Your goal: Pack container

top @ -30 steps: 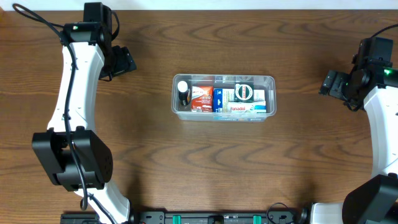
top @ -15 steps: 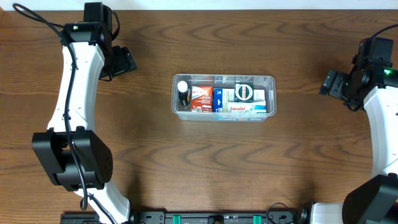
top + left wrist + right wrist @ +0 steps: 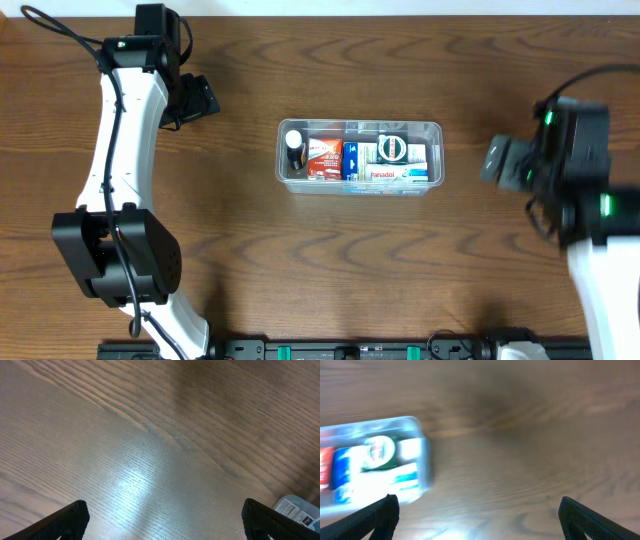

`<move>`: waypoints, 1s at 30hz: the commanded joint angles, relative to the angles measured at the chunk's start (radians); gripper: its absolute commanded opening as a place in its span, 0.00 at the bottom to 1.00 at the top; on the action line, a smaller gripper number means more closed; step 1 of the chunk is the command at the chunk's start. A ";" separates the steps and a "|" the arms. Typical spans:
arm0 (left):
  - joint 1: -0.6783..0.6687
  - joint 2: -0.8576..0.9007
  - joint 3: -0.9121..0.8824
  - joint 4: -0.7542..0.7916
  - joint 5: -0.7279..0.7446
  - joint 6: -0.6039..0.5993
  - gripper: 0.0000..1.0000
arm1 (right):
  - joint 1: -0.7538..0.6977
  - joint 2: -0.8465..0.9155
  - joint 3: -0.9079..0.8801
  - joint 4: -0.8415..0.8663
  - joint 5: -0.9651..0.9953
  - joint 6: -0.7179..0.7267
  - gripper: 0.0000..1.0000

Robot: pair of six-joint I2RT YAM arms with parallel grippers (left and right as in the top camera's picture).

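The right arm (image 3: 560, 170) has swung in from the right edge of the tabletop (image 3: 250, 260) toward the container (image 3: 436, 150). The left arm (image 3: 125, 130) has not shifted. Both sets of jaws stand wide, with nothing between them.

The container sits mid-tabletop, well apart from either arm. Contents, left to right:
- a dark bottle (image 3: 293, 148) with a white cap
- a red box (image 3: 323, 158)
- a blue box (image 3: 350, 160)
- a round green-and-white tin (image 3: 392, 149) lying on white boxes (image 3: 385, 174)

I judge the container nearly full.

Procedure: the right wrist view is blurred, as I bring the right arm in fast, keep it above the rim, and avoid nudging the near wall.
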 commanded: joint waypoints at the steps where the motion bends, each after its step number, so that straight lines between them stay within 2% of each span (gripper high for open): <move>1: 0.004 -0.016 0.025 -0.006 -0.012 0.009 0.98 | 0.098 -0.183 -0.107 -0.005 0.187 -0.013 0.99; 7: 0.004 -0.016 0.025 -0.006 -0.012 0.009 0.98 | 0.143 -0.477 -0.273 -0.029 0.186 -0.013 0.99; 11: 0.004 -0.016 0.025 -0.006 -0.012 0.009 0.98 | 0.128 -0.598 -0.324 -0.113 0.188 -0.014 0.99; 15: 0.004 -0.016 0.025 -0.006 -0.012 0.009 0.98 | 0.117 -0.710 -0.384 -0.092 0.196 -0.012 0.99; 20: 0.004 -0.016 0.025 -0.006 -0.012 0.009 0.98 | 0.110 -0.819 -0.554 0.185 0.154 -0.013 0.99; 28: 0.004 -0.016 0.025 -0.006 -0.012 0.009 0.98 | 0.064 -0.958 -0.982 0.881 -0.054 -0.010 0.99; 30: 0.004 -0.016 0.025 -0.006 -0.012 0.009 0.98 | 0.057 -0.991 -1.041 0.977 -0.061 0.002 0.99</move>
